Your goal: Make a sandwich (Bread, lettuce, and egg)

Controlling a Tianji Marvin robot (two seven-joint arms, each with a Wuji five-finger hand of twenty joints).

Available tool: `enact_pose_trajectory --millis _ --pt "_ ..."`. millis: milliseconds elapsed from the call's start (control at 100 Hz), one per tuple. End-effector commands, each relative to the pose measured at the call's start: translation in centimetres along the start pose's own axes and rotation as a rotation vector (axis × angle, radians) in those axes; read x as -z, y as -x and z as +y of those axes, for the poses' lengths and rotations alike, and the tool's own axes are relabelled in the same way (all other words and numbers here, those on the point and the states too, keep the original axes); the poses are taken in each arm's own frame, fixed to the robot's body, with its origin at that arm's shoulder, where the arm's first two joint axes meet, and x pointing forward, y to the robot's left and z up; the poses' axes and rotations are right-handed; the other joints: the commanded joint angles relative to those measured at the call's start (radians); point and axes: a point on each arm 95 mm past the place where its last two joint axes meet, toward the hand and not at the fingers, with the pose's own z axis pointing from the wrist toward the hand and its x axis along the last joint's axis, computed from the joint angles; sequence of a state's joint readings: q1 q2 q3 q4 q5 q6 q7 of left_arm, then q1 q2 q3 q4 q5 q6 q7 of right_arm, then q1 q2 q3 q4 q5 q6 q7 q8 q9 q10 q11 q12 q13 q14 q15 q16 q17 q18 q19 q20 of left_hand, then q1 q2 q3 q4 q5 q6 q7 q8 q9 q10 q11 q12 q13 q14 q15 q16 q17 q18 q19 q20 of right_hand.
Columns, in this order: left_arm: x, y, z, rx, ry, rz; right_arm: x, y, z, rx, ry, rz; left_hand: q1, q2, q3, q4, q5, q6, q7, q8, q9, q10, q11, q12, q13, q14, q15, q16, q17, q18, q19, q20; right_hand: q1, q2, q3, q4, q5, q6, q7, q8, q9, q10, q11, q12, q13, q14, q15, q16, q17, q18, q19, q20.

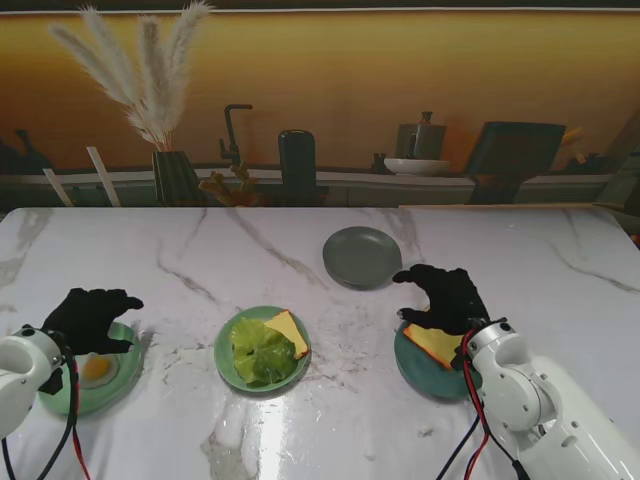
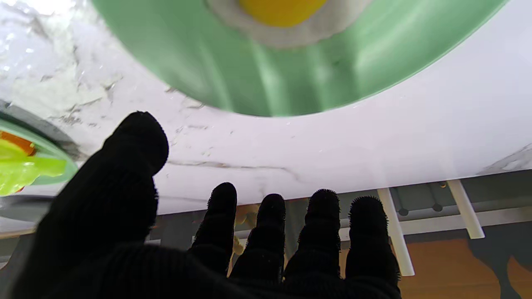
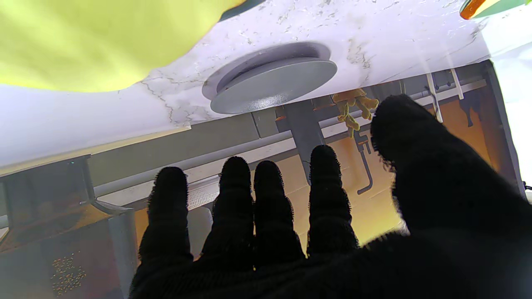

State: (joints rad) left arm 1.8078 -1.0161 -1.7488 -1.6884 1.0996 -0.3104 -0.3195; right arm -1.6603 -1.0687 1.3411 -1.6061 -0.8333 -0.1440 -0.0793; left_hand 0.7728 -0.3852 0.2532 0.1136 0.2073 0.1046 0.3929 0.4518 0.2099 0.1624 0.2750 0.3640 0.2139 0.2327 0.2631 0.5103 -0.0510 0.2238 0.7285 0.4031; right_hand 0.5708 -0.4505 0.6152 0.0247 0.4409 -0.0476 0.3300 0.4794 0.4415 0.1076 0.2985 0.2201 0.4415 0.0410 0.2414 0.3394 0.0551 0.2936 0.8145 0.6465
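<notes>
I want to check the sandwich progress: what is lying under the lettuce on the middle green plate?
Under the lettuce a bread slice sticks out on the right, resting on the green plate. How far the bread reaches beneath the leaf cannot be seen; the leaf covers it.

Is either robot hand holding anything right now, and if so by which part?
Nothing is held. The left hand hovers open over the fried egg on its light green plate; the right hand hovers open over the yellow bread slice.
</notes>
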Motion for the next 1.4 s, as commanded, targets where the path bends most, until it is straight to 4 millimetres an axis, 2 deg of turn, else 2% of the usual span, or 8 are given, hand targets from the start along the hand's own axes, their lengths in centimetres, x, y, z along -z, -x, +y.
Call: enact_pose_trajectory --millis 0,110,460,590,850,1060,1260,1390 --pt "0.2 0.6 0.9 0.028 0.024 -0.017 -0.1 -0.5 -0.3 -0.011 -0.003 0.001 -0.029 -0.035 0.038 0.001 -0.039 0.017 -0.007 0.017 -0.023 -0.01 0.022 0.044 -0.022 -0.027 0.029 0.044 -0.007 0.011 0.036 0.041 -0.033 0.032 -0.032 -0.031 0.0 0.007 -0.025 -0.005 -0.005 -0.012 0.006 0.014 0.004 -0.017 -0.004 0.009 -0.02 0.02 0.007 -0.002" --pt "0.5 0.9 1.4 -0.006 0.039 -0.042 -0.1 -0.5 -0.5 -0.007 -0.01 0.001 -0.042 -0.042 0.051 -0.007 -0.055 0.019 0.013 0.041 -0.025 -0.017 0.041 0.087 -0.015 -0.033 0.059 0.1 -0.004 0.007 0.067 0.102 -0.031 0.036 -0.034 -0.031 -0.001 0.005 -0.025 -0.004 -0.008 -0.012 0.006 0.016 0.004 -0.019 -0.003 0.01 -0.02 0.02 0.008 0.0" --pt "1.2 1.1 3.0 -0.036 0.137 -0.096 -0.3 -0.1 -1.2 -0.008 -0.039 -0.006 -0.056 -0.051 0.043 -0.009 -0.082 0.013 -0.045 0.062 -0.042 -0.025 -0.014 0.114 -0.044 -0.042 0.052 0.135 -0.029 0.029 0.049 0.155 -0.023 0.052 -0.043 -0.031 -0.006 0.007 -0.026 -0.003 -0.012 -0.012 0.01 0.019 0.001 -0.02 0.0 0.013 -0.026 0.019 0.007 0.003" --pt "1.5 1.2 3.2 -0.063 0.138 -0.093 -0.3 0.0 -1.3 -0.008 -0.041 -0.013 -0.065 -0.063 0.057 -0.003 -0.092 0.0 -0.113 0.12 -0.05 -0.032 -0.03 0.154 -0.052 -0.048 0.066 0.163 -0.032 0.031 0.048 0.192 -0.015 0.061 -0.049 -0.03 -0.01 0.008 -0.027 -0.002 -0.014 -0.012 0.013 0.021 -0.002 -0.021 0.002 0.014 -0.028 0.018 0.007 0.005" --pt "2.6 0.9 4.1 -0.097 0.133 -0.072 -0.4 0.2 -1.7 -0.013 -0.047 -0.027 -0.088 -0.088 0.096 -0.003 -0.114 -0.024 -0.272 0.39 -0.077 -0.041 -0.085 0.29 -0.097 -0.055 0.119 0.261 -0.036 0.035 0.051 0.261 0.002 0.08 -0.063 -0.028 -0.02 0.011 -0.029 -0.001 -0.022 -0.011 0.023 0.023 -0.007 -0.02 0.009 0.015 -0.035 0.014 0.008 0.006" --pt "3.3 0.6 4.4 -0.106 0.138 -0.05 -0.4 0.2 -1.9 -0.014 -0.055 -0.038 -0.089 -0.085 0.096 -0.004 -0.111 -0.022 -0.283 0.397 -0.078 -0.041 -0.088 0.296 -0.102 -0.054 0.131 0.267 -0.035 0.032 0.04 0.257 0.017 0.097 -0.074 -0.026 -0.02 0.014 -0.027 0.001 -0.026 -0.009 0.029 0.023 -0.01 -0.022 0.014 0.015 -0.037 0.012 0.009 0.006" --pt "3.9 0.5 4.5 -0.148 0.136 -0.02 -0.5 0.3 -2.0 -0.024 -0.06 -0.048 -0.08 -0.143 0.234 0.058 -0.116 -0.038 -0.265 0.435 -0.084 -0.058 -0.049 0.396 -0.126 -0.069 0.222 0.374 -0.04 0.035 0.106 0.331 0.029 0.107 -0.088 -0.023 -0.022 0.018 -0.026 0.001 -0.03 -0.008 0.034 0.022 -0.014 -0.02 0.018 0.015 -0.04 0.01 0.009 0.005" --pt "4.1 0.5 4.8 -0.187 0.128 -0.032 -0.5 0.1 -2.1 -0.031 -0.064 -0.043 -0.08 -0.151 0.277 0.067 -0.124 -0.032 -0.24 0.512 -0.087 -0.059 -0.036 0.46 -0.139 -0.067 0.271 0.434 -0.04 0.018 0.151 0.386 0.032 0.11 -0.095 -0.021 -0.02 0.018 -0.024 0.002 -0.028 -0.009 0.037 0.022 -0.012 -0.021 0.021 0.015 -0.041 0.009 0.009 0.004"
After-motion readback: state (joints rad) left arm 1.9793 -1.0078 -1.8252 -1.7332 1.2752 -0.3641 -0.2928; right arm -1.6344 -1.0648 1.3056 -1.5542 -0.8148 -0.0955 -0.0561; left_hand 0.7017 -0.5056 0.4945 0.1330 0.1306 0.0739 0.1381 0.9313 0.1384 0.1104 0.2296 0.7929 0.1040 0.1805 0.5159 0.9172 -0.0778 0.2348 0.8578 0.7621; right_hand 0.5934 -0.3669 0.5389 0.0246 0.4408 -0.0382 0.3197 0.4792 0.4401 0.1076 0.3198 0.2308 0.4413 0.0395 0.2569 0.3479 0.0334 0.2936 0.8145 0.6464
